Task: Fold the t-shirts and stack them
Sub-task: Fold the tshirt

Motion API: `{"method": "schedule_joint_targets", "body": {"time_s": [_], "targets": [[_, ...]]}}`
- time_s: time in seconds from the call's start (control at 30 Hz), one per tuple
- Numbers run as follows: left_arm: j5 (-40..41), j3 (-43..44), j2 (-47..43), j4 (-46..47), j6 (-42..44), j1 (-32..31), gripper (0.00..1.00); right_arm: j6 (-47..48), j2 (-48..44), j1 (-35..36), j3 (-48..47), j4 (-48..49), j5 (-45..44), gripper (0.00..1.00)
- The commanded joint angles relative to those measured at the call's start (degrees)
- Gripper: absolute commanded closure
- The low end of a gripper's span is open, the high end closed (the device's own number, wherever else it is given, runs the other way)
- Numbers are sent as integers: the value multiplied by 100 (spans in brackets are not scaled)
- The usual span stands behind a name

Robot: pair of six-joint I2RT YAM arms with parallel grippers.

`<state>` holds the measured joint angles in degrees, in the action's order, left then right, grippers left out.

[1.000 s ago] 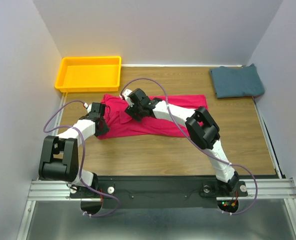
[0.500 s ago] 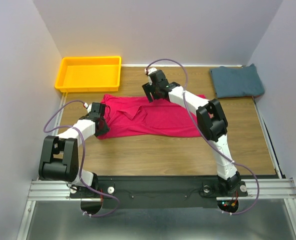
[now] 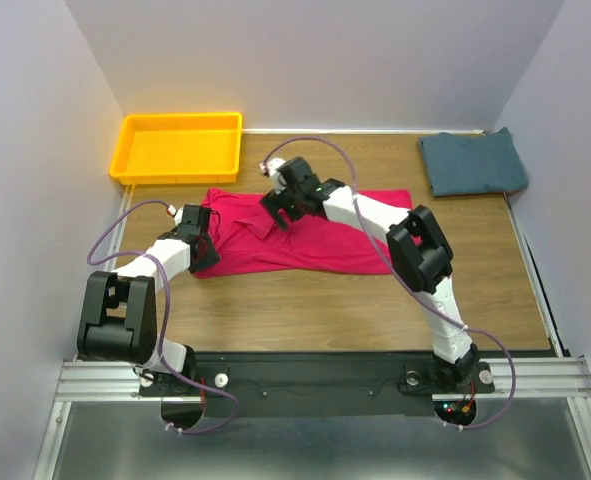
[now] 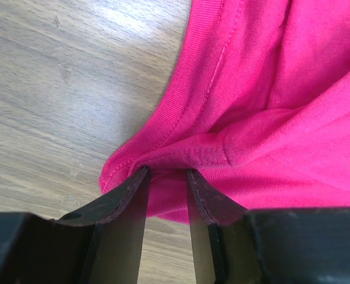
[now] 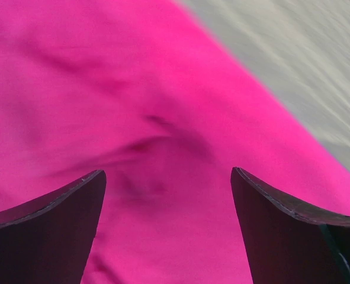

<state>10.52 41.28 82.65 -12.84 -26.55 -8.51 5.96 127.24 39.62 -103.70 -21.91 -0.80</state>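
Note:
The crimson-pink t-shirt point(image 3: 325, 240) lies spread flat across the middle of the wooden table. My left gripper point(image 3: 205, 258) is at its near left corner; in the left wrist view the gripper point(image 4: 166, 174) is part open around a bunched hem fold of the pink shirt point(image 4: 281, 89). My right gripper point(image 3: 277, 215) hovers over the shirt's collar area on the left half; in the right wrist view the gripper point(image 5: 166, 177) is wide open and empty above the pink cloth point(image 5: 133, 89). The teal-blue t-shirt point(image 3: 472, 163) lies folded at the far right corner.
A yellow plastic tray point(image 3: 125, 165) stands at the far left, just behind the pink shirt. Bare wood point(image 3: 305, 300) runs along the near side of the table. Walls close in on the left, right and back.
My right gripper swung from the collar area to the shirt's far edge, then came back left and nearer over the shirt. The left gripper has not moved.

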Motion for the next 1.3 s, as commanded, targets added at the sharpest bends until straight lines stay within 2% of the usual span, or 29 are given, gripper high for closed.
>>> {"method": "schedule_joint_targets", "body": {"time_s": [0.0, 0.27, 1.0, 1.27], "targets": [[11, -32, 76, -149, 44, 60, 57, 678, 29, 634, -458, 161, -157, 6], [-41, -32, 120, -140, 53, 52, 57, 1082, 678, 1206, -1002, 161, -789, 5], [-77, -58, 128, -149, 88, 60, 57, 1883, 1294, 1048, -1899, 170, -2056, 5], [-103, -58, 137, -140, 79, 52, 57, 1936, 1785, 759, -2873, 178, -2284, 5]]}}
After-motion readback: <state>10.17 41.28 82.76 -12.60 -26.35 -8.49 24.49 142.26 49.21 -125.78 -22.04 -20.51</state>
